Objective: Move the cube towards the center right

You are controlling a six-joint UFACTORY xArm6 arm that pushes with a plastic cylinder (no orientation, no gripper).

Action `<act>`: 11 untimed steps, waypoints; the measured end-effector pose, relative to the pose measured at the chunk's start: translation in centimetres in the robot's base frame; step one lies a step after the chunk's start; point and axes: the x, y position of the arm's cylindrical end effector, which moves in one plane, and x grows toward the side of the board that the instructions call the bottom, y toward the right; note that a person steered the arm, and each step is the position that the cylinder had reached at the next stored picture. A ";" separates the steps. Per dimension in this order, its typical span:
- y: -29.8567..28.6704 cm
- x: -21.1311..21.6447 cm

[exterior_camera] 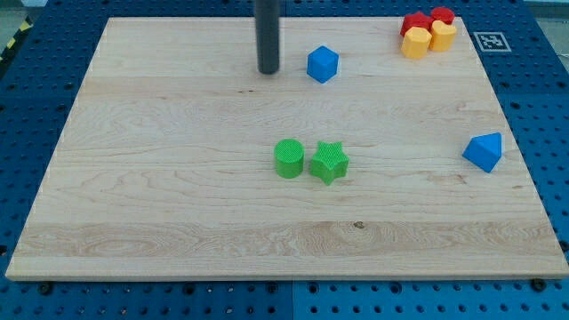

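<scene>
The rod's tip [268,71] rests on the wooden board [178,178] near the view's top, just left of the blue cube [323,64] and not touching it; it grips nothing. That spot looks chosen for pushing the cube rightward and down toward the centre right, where a blue wedge-like block [484,151] sits. The green cylinder [288,158] and green star [329,162] lie mid-board, close together, and the red and yellow blocks [428,32] huddle in the top right corner.

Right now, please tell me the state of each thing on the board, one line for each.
my tip: left of the blue cube, apart
blue cube: alone, near top
blue wedge-like block: alone, right edge
green cylinder: beside green star
green star: near centre
red blocks: clustered, top right
yellow blocks: touching the red ones
</scene>
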 end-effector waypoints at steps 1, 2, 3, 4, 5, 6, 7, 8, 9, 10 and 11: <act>1.1 -3.1; 4.6 -2.2; 6.7 0.3; 7.9 1.8; 9.6 3.3; 11.5 4.9; 14.0 4.9; 16.2 5.5; 17.7 5.5; 19.5 5.5; 20.5 4.9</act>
